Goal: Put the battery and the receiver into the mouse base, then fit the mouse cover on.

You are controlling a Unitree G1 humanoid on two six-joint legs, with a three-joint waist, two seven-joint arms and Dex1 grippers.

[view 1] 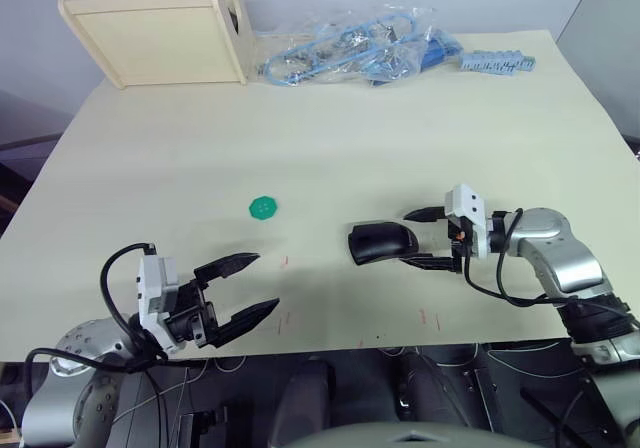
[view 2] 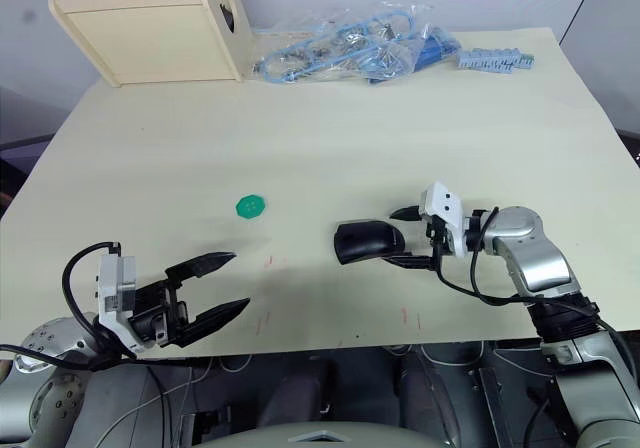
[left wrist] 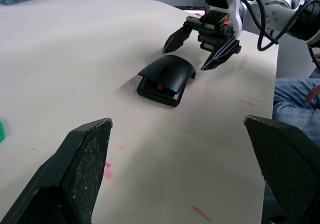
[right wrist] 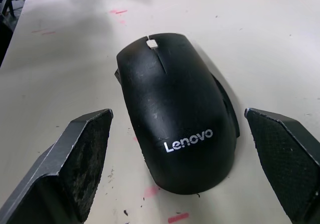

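The mouse cover (right wrist: 172, 116) is seated on the mouse base (left wrist: 156, 91), slightly askew; the base edge is seen protruding along one side in the right wrist view, and a red spot shows under the cover's front lip in the left wrist view; white "Lenovo" lettering is printed on the cover's rear. The assembled mouse lies on the table (view 1: 330, 128), near the front edge, right of centre.

The right gripper (view 1: 425, 236) is positioned just behind the mouse, fingers spread wide, one to each side of the rear end w/o contact; nothing is held.

The left gripper (view 1: 248, 286) is located well apart from the mouse, at the table's front-left, fingers spread, nothing between them.

A green toothed disc (view 1: 263, 207) lies flat on the table, between the left gripper and the mouse but farther back. At the far edge are placed a wooden rack (view 1: 155, 33) at far-left, a clear bag of blue cables (view 1: 350, 48) at centre, and a blue ridged strip (view 1: 497, 63) beside it. Faint red marks are seen on the table near the front edge.
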